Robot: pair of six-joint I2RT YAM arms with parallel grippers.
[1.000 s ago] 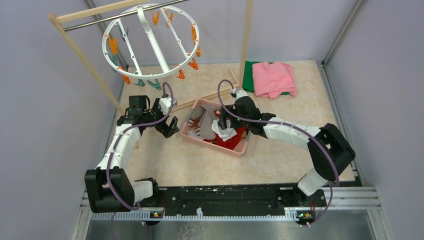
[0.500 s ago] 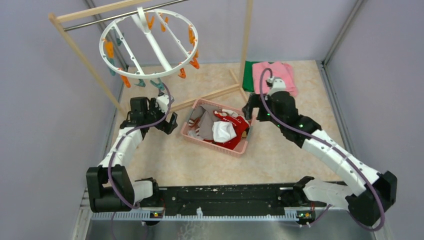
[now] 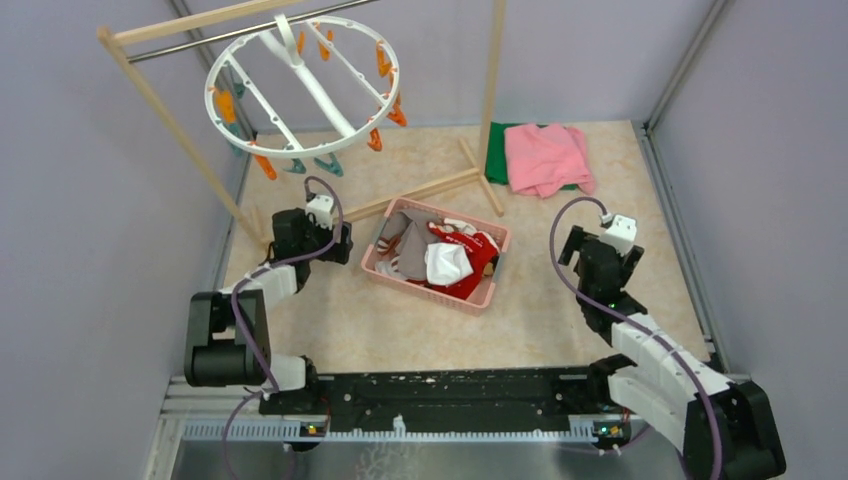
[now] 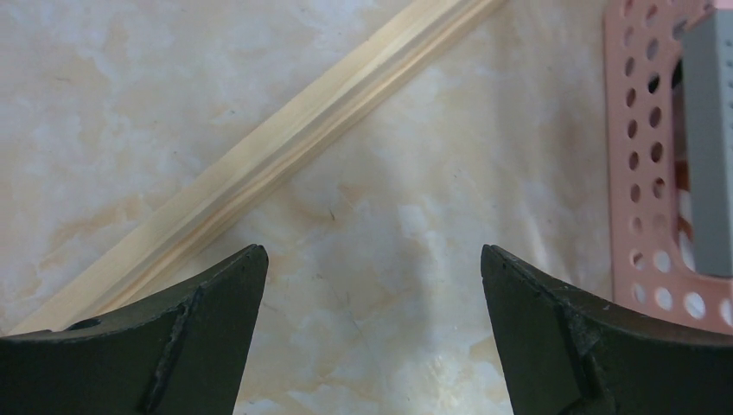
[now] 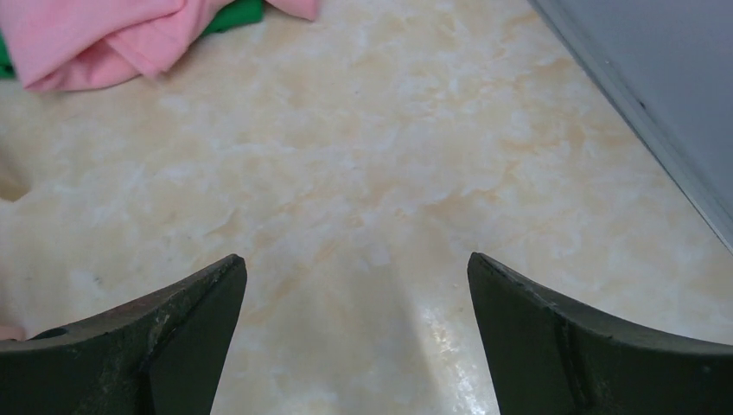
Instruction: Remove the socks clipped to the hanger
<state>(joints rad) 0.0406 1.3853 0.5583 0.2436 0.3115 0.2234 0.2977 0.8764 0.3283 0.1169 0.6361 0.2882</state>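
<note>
**Both grippers being held open and empty; socks being kept in the basket**

From the top external camera, the left gripper (image 3: 338, 243) is being held low over the table (image 3: 540, 310), jaws spread and nothing between them. The pink basket (image 3: 425, 290) is being shown just to its right. The socks (image 3: 447, 262) are being kept piled inside: red-and-white, white and grey-brown pieces are overlapping, so single socks are hard to tell apart. The hanger (image 3: 318, 90) is being carried on the rack (image 3: 170, 105), up and beyond this gripper. Its orange and teal clips (image 3: 375, 138) are being seen dangling from the ring. The right gripper (image 3: 600, 250) is being held well to the right of the basket; its fingers are partly masked by its own wrist here.

In the left wrist view, the left gripper (image 4: 372, 255) is being shown wide apart over bare table. A wooden rail (image 4: 285, 151) is being crossed diagonally ahead of the fingers. The basket wall (image 4: 644, 173) is being cut off at the right edge, and a grey strip (image 4: 713, 147) behind it cannot be identified.

In the right wrist view, the right gripper (image 5: 356, 259) is being shown released, gripping nothing. A pink cloth (image 5: 95, 39) and a green cloth (image 5: 229, 13) are being clipped by the frame ahead and to the left. A grey wall (image 5: 657, 78) is being seen ahead to the right.
</note>
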